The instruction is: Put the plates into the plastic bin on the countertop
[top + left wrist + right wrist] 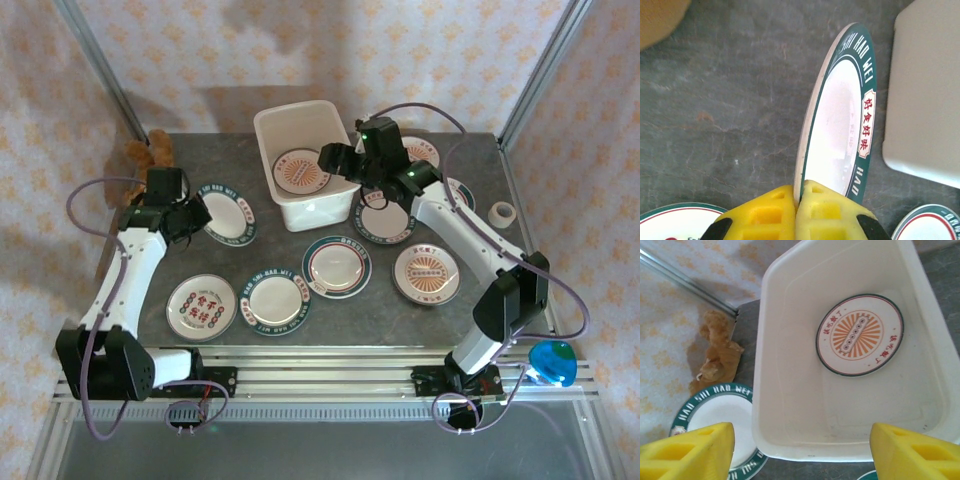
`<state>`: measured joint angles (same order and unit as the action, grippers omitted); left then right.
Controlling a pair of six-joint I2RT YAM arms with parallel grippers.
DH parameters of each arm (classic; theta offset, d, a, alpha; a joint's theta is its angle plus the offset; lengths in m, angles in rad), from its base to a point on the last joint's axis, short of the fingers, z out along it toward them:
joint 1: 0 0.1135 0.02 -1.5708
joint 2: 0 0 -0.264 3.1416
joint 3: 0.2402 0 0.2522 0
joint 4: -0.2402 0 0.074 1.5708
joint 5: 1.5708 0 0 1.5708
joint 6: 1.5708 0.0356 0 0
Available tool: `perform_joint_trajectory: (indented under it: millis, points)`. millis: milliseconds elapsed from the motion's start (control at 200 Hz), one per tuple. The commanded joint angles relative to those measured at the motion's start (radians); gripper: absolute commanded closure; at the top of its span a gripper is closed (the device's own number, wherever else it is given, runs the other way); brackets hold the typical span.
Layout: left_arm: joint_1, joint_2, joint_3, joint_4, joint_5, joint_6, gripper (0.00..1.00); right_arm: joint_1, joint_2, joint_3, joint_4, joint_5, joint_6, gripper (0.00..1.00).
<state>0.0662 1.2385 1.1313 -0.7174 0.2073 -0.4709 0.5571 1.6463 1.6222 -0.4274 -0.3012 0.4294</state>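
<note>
Grey mottled surface, scattered plates, white plastic bin.
Left jaws clench a teal-banded plate's rim beside the bin; right jaws gape above the bin, one sunburst plate inside.

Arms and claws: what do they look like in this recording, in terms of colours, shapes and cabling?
Both the left arm and the right arm are white tubular links with black joint housings. A thin purple-grey cable loops beside each. A small green light shows on the right wrist housing. The left claw and right claw have blocky yellow fingers with moulded square recesses.
</note>
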Motion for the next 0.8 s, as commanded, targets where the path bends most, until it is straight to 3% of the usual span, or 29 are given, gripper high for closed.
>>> perform_joint_trajectory:
  millis: [0, 250, 495, 636, 796]
  points:
    - [0.003, -0.060, 0.083, -0.017, -0.063, -0.009, 1.00, -0.005, 0.027, 0.068, -0.022, -0.067, -0.039, 0.29]
    - [0.003, -0.071, 0.227, 0.014, 0.017, -0.026, 1.00, -0.005, 0.075, 0.182, -0.055, -0.238, -0.117, 0.21]
    - [-0.002, -0.021, 0.324, 0.151, 0.233, -0.148, 1.00, -0.005, 0.134, 0.326, -0.127, -0.432, -0.178, 0.22]
    - [-0.036, 0.008, 0.329, 0.257, 0.333, -0.199, 1.00, -0.006, 0.151, 0.340, -0.125, -0.442, -0.170, 0.28]
    - [-0.087, 0.054, 0.340, 0.312, 0.375, -0.212, 1.00, -0.006, 0.167, 0.327, -0.094, -0.427, -0.118, 0.35]
